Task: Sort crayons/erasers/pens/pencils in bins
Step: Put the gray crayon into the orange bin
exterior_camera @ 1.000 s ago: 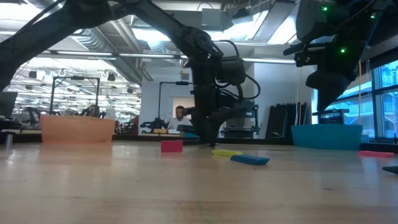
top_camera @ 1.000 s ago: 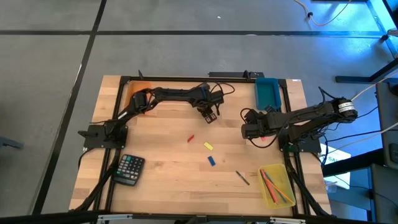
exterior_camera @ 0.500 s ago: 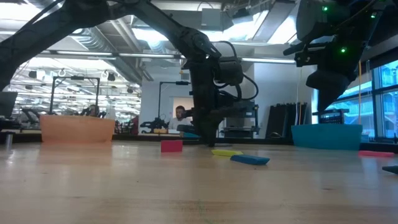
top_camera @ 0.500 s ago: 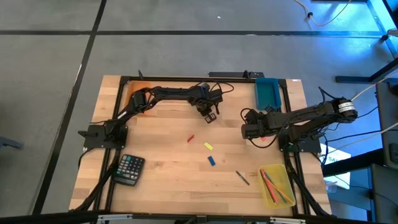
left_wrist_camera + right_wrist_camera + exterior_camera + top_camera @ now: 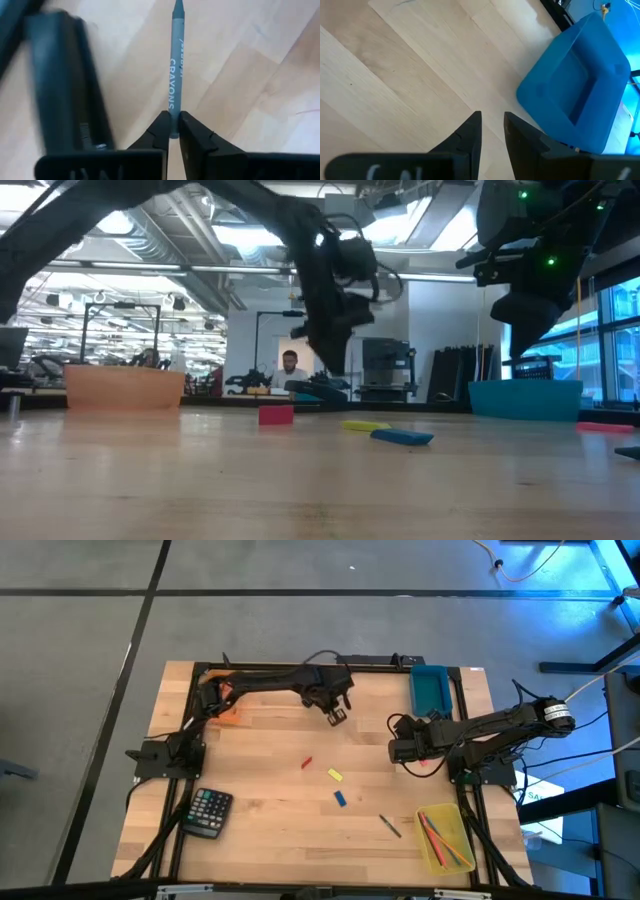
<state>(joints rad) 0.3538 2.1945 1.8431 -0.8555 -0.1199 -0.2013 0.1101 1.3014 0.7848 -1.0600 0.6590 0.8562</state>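
Note:
My left gripper (image 5: 335,713) is over the table's far middle, raised above the wood in the low view (image 5: 330,365), and shut on a grey crayon (image 5: 176,65). My right gripper (image 5: 393,751) hangs right of centre, fingers (image 5: 492,132) a little apart with nothing between them. A red eraser (image 5: 307,762), a yellow eraser (image 5: 335,775), a blue eraser (image 5: 341,798) and a dark pencil (image 5: 389,826) lie flat on the wood. The bins are orange (image 5: 224,712), teal (image 5: 431,688) and yellow (image 5: 445,837), the yellow one holding several sticks. My left gripper pinches the grey crayon by its blunt end (image 5: 174,125), only at the free ends of its two fingers. The crayon sticks out ahead of the fingertips, its pointed end (image 5: 178,7) farthest from them. No part of it shows touching the table.
A black calculator (image 5: 207,812) lies at the near left. A pink eraser (image 5: 604,426) lies at the right, near my right arm. The orange bin is partly under my left arm. Bare wood stretches between the loose pieces and the near edge.
My left gripper has shut on the grey crayon, then risen off the table and gone a little toward the far edge, carrying the crayon up with it. My right arm has kept still.

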